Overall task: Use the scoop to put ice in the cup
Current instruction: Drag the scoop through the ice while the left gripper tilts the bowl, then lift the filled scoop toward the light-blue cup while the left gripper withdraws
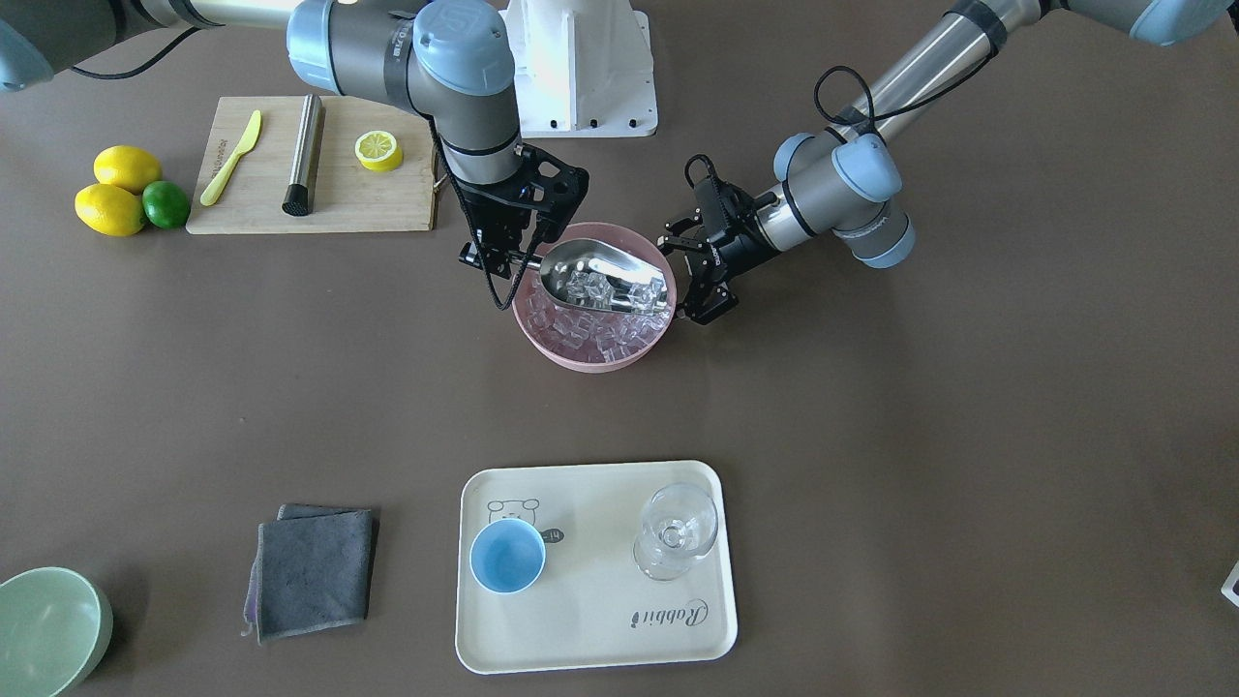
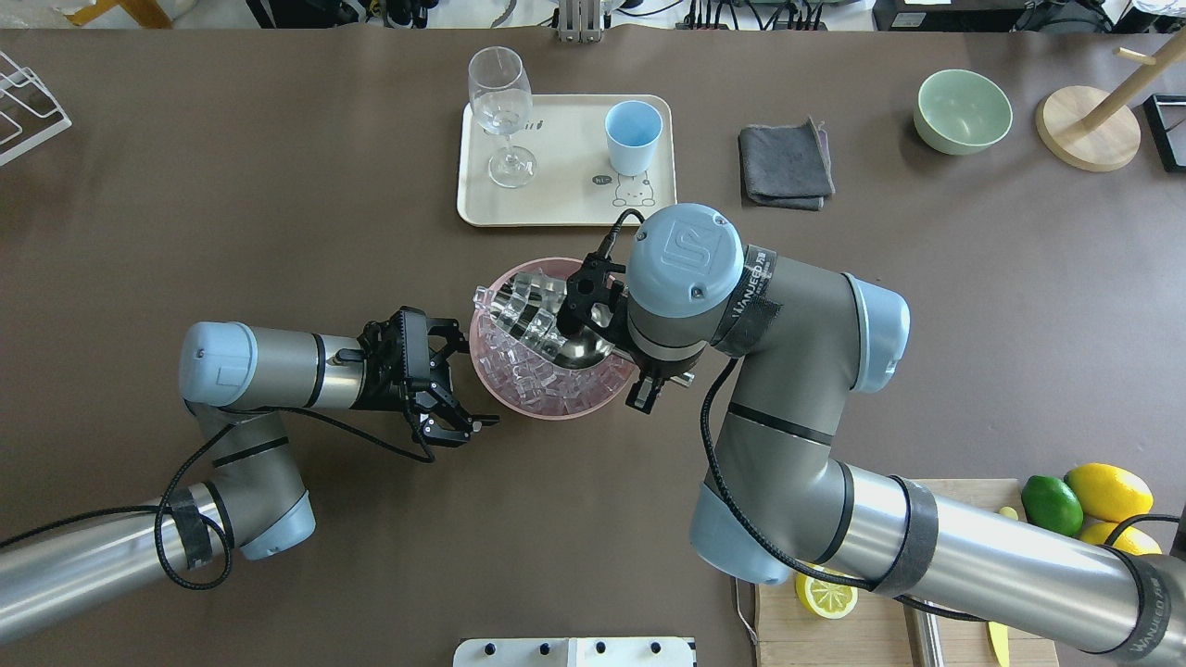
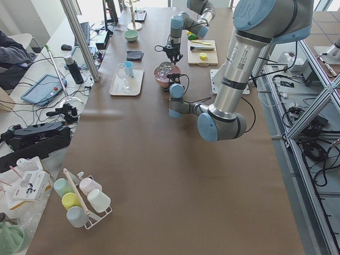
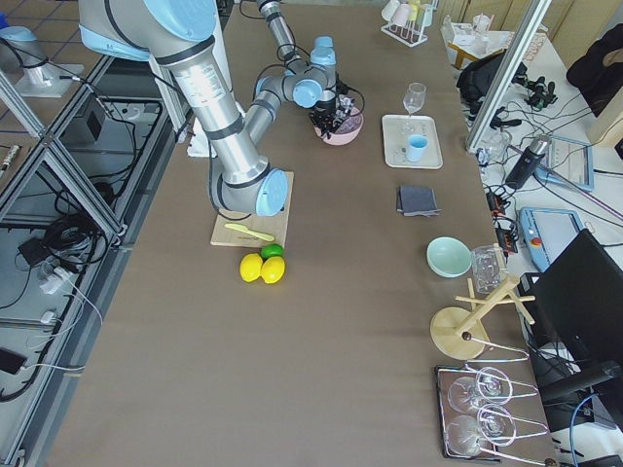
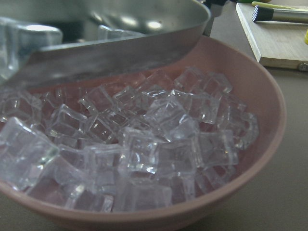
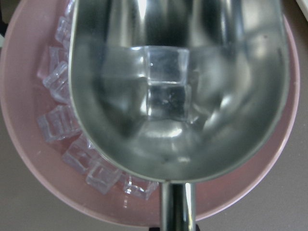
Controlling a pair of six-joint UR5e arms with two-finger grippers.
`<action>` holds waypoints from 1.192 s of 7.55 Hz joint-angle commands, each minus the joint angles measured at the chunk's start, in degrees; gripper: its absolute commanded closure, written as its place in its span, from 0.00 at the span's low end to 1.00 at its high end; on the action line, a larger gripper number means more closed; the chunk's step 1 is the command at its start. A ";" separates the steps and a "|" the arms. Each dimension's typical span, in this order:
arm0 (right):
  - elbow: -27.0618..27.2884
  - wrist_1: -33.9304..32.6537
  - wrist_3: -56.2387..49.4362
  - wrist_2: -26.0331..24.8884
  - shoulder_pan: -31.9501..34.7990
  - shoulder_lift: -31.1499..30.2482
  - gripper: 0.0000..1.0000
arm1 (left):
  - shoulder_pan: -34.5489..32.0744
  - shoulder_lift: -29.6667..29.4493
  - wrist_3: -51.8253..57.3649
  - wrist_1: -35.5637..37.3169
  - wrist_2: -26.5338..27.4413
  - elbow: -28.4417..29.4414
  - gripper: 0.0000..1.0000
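My right gripper (image 1: 500, 256) is shut on the short handle of the steel scoop (image 1: 602, 279). It holds the scoop just above a pink bowl (image 1: 581, 364). The trough carries several clear ice cubes (image 6: 166, 86). More ice (image 5: 154, 144) fills the bowl beneath it. My left gripper (image 1: 704, 293) is open and empty, beside the bowl's rim on the table, its fingers against the bowl's side. In the overhead view it (image 2: 460, 389) sits to the left of the bowl (image 2: 556, 414). The light-blue cup (image 1: 507, 556) stands upright and empty on a cream tray (image 1: 600, 629), far from both grippers.
A clear wine glass (image 1: 676, 530) stands on the tray beside the cup. A folded grey cloth (image 1: 315, 571) and a pale green bowl (image 1: 48, 629) lie beyond it. A cutting board (image 1: 377, 203) holds a yellow knife, a steel cylinder (image 1: 305, 153) and half a lemon. Lemons and a lime (image 1: 166, 204) lie beside it.
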 commanded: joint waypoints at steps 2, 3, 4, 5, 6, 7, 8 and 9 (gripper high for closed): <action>0.14 4.57 1.80 3.17 3.86 -1.87 1.00 | 0.00 0.05 0.05 0.21 0.03 0.00 0.02; 0.14 4.57 1.72 4.77 5.36 -1.87 1.00 | 0.00 0.05 0.05 0.21 -0.06 0.00 0.02; 0.14 4.57 1.37 7.22 7.47 -1.96 1.00 | -0.09 0.05 0.05 0.56 -0.23 -0.17 0.02; 0.14 4.48 1.10 9.86 9.75 -1.87 1.00 | -0.52 0.14 0.05 0.91 -0.84 -0.35 0.02; 0.23 4.22 1.19 12.84 12.21 -1.70 1.00 | -1.48 0.58 0.05 1.79 -1.89 -0.96 0.02; 0.23 4.39 1.88 15.22 15.02 -1.61 1.00 | -2.54 1.54 0.05 3.45 -3.21 -2.27 0.02; 0.40 4.74 1.80 16.55 17.92 -1.69 1.00 | -2.98 2.85 0.05 5.29 -3.40 -4.46 0.02; 0.75 5.18 1.80 16.82 19.25 -2.04 1.00 | -3.68 4.00 0.13 7.40 -3.40 -6.48 0.02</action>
